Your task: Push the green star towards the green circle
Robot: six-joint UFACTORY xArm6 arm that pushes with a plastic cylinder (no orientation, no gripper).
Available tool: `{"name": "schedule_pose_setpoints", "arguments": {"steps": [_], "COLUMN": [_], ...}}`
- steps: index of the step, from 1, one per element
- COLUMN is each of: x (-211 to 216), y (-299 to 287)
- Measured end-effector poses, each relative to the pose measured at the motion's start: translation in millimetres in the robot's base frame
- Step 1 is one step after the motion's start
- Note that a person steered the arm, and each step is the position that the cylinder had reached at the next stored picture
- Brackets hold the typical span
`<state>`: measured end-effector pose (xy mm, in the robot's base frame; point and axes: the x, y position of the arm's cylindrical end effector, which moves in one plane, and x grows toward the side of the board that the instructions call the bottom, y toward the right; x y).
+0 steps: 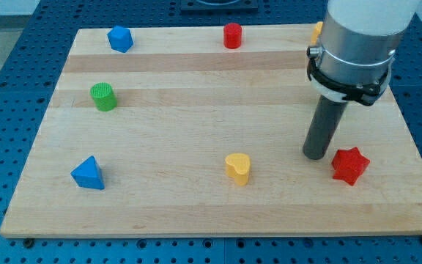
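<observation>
camera view: my tip point(314, 155) beside red star point(350, 166)

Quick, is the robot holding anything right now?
No pincer, only a rod. My tip holds nothing; it sits just left of the red star, maybe touching.

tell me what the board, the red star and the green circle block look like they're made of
Board: looks like pale wood in glued strips, going by the lengthwise grain bands; smooth, low sheen.
Red star: probably plastic, matte, uniform colour; possibly 3D-printed, but too small to confirm.
Green circle block: likely the same plastic; fine ridges show on its top face.
My tip rests just to the view's left of the red star.
</observation>
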<state>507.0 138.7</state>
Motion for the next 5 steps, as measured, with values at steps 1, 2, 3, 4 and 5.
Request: {"name": "schedule_pose_setpoints", "arguments": {"steps": [1,2,3,4,5], "x": [0,-9,-21,-21,-25], "y": [0,-1,-1,15,35]}}
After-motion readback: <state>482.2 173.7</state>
